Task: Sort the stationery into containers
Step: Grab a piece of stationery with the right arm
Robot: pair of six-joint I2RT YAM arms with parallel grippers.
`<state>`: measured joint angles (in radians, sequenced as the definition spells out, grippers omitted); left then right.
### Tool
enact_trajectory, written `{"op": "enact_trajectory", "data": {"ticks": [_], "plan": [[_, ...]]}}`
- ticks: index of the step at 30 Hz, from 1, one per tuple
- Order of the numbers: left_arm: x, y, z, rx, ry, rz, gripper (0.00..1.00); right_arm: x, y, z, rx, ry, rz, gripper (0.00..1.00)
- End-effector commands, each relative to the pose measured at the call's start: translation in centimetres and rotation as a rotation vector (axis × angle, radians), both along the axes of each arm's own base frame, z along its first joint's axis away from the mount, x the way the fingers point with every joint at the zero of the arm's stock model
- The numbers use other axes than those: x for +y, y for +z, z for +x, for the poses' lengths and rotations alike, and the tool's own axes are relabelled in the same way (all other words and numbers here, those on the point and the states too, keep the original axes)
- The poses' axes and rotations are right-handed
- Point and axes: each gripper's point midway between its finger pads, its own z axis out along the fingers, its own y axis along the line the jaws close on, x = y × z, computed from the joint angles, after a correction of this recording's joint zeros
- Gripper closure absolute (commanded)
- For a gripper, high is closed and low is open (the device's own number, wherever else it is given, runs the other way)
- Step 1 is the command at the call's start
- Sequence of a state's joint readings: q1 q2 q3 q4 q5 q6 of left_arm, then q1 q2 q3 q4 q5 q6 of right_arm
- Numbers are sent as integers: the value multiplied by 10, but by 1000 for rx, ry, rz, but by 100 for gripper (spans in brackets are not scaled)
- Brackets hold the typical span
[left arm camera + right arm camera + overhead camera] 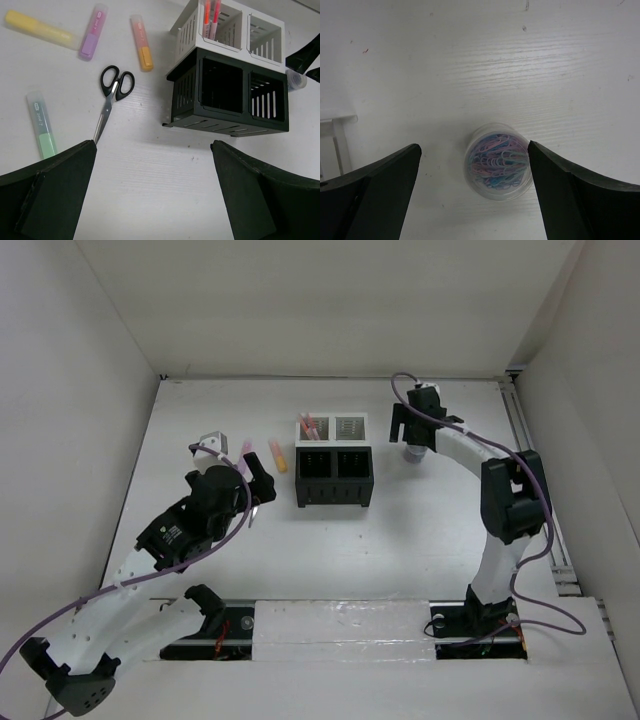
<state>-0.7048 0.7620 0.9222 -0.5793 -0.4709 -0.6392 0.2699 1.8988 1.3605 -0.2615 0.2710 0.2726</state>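
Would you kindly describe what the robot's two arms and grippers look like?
Both the left arm and right arm have white links joined by chunky black joints, with a thin lilac cable looping along each. The left gripper and right gripper have broad, matte black, wedge-shaped fingers. A small white marking sits on the left arm's black housing.

Organiser block (225, 127): two white slotted cells (187, 32), two black slotted cells (184, 95). Left of it — yellow highlighter (42, 30), pink highlighter (92, 32), orange highlighter (142, 42), green highlighter (42, 132), black-handled scissors (111, 97). Right of it — clear tub (498, 161), pastel blue-pink-green clips (495, 159).
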Motion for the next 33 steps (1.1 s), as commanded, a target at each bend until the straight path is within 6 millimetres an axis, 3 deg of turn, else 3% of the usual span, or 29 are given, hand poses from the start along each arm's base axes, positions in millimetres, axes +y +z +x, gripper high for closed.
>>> {"op": "enact_trajectory", "data": {"ticks": [1,6,17,23,26,33], "plan": [[-1,1,3,-19,-4,-4,0,-7,1,-2,6,-14,-8,6],[-2,1,2,-18,-16,0,0,-17,0,-6,15,-39,-27,6],[-6,2,2,-20,-36,-5,0,-17,31,-11,-60,-27,18,4],[-7,2,2,-17,-44,-8,0,-23,20,-10,-37,-34,3,4],[-7,2,2,-17,-44,-8,0,-26,18,2,-39,-37,-4,4],[-7,2,2,-17,-44,-8,0,-28,6,9,-12,-33,-10,5]]}}
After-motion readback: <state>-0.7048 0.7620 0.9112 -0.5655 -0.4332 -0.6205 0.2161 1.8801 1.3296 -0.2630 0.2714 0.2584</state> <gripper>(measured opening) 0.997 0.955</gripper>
